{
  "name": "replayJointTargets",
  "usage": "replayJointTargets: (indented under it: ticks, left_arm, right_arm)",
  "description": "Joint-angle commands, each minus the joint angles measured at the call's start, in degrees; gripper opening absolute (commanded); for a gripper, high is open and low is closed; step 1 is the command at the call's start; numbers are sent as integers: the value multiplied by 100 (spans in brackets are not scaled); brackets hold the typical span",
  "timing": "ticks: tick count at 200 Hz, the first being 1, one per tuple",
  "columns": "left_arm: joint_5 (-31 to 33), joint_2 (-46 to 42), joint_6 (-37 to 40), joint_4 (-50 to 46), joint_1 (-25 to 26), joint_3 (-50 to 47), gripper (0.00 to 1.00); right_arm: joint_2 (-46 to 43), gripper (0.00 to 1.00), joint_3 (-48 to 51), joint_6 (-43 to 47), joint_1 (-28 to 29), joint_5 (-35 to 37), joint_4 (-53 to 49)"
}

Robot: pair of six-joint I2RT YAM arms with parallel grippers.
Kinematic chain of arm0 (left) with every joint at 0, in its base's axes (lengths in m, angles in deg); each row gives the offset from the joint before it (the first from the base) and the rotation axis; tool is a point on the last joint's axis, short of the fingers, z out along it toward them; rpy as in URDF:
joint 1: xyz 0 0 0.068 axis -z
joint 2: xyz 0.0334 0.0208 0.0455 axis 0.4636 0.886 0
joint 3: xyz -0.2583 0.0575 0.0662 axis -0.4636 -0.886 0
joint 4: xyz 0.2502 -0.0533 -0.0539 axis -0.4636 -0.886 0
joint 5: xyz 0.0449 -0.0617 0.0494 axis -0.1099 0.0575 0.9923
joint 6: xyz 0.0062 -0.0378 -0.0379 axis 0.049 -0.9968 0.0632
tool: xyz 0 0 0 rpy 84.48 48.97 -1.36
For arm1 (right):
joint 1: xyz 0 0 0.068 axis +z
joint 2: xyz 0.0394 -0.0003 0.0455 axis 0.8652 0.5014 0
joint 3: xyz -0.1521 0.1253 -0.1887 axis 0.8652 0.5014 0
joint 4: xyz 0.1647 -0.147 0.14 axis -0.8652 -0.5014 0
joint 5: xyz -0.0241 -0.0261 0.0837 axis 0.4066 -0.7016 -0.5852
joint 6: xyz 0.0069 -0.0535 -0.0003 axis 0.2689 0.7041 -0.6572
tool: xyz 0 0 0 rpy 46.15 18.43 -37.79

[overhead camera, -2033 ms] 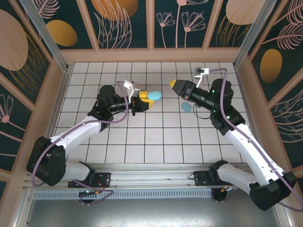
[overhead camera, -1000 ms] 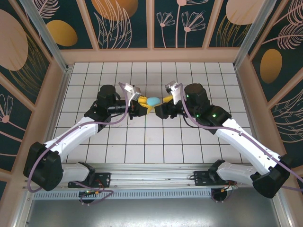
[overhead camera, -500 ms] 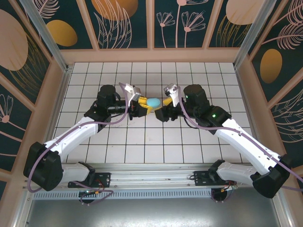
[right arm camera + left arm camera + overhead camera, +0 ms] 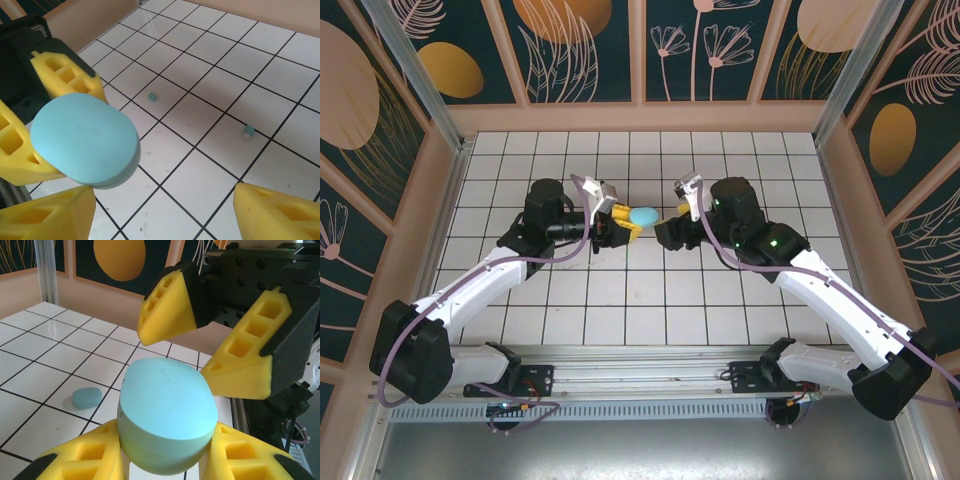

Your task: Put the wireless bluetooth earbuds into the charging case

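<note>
Our left end effector [image 4: 628, 222] grips the light-blue oval plastic case [image 4: 643, 214] tight, and we think our wide-open right end effector [image 4: 668, 222] must next pull it open.

Arms both extended to centre frame; left tool [image 4: 623, 222] clamped on case [image 4: 643, 215]; right tool [image 4: 668, 224] facing it, fingers spread wide.

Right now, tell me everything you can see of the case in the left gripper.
The case is a light-blue, smooth, matte, plastic-looking oval pebble with one flat face and a rounded body. No opening shows. The left gripper pinches its rounded sides above the table, flat face upward; the open right gripper sits close; contact unclear.
</note>
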Motion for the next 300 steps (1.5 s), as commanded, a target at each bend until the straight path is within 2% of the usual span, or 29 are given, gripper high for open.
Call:
replayJointTargets:
  ticks: [1, 51, 90, 111, 196, 227, 265, 275, 300]
  left_arm:
    - [-287, -8, -71, 117, 6, 191, 21]
    - [-283, 9, -56, 126, 10, 218, 21]
    - [-350, -19, 203, -177, 7, 317, 21]
    - [-538, 0, 288, -312, 4, 401, 21]
    - [-757, -7, 211, -365, 8, 365, 22]
    - [-795, 20, 211, -346, 9, 361, 22]
    - [-819, 53, 220, -323, 10, 313, 22]
    - [-821, 63, 208, -301, 9, 297, 21]
    - [-823, 38, 102, -121, 11, 251, 21]
  right_arm:
    - [-36, 73, -142, -164, -154, -209, 328]
    - [-4, 73, -127, -140, -275, -863, 498]
    - [-242, 74, 178, 359, -370, -2346, 432]
    - [-236, 75, 178, 586, -442, -2644, 271]
    - [283, 75, -216, 689, -521, -2072, 322]
    - [325, 74, -273, 473, -613, -1854, 448]
    - [289, 74, -300, 81, -771, -2063, 701]
    - [308, 74, -330, -49, -963, -2019, 750]
    - [423, 74, -461, -203, -1010, -1924, 718]
